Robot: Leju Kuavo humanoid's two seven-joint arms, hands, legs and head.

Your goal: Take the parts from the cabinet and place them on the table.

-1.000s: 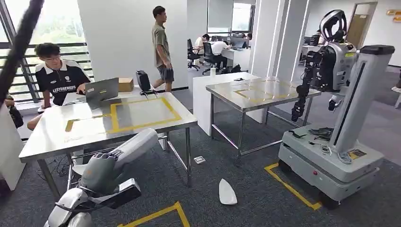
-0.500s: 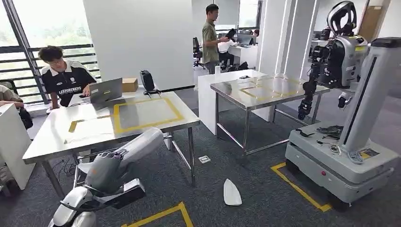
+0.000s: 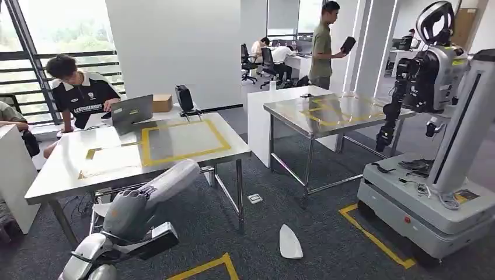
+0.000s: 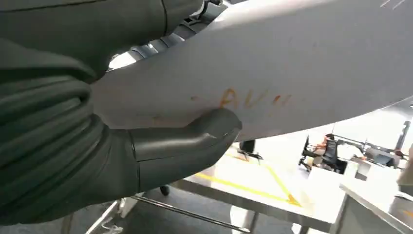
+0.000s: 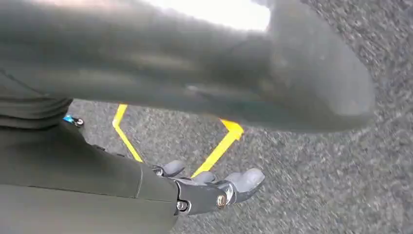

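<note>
Part (image 3: 169, 182) gripped in my left hand (image 3: 125, 213), carried low in front of the table (image 3: 58, 175).
My thumb (image 4: 195, 141) presses its pale underside. My right hand (image 5: 209, 187) hangs over grey carpet (image 5: 316, 185) by yellow tape (image 5: 219, 146), fingers loosely apart, holding nothing. Another white part (image 3: 290, 242) lies on the floor.

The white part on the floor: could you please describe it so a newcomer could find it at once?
Start at the nearer steel table with the yellow tape rectangle. On the dark carpet beyond its right front leg lies the white part, a flat pointed shell. The small white floor box nearby is square.
</note>
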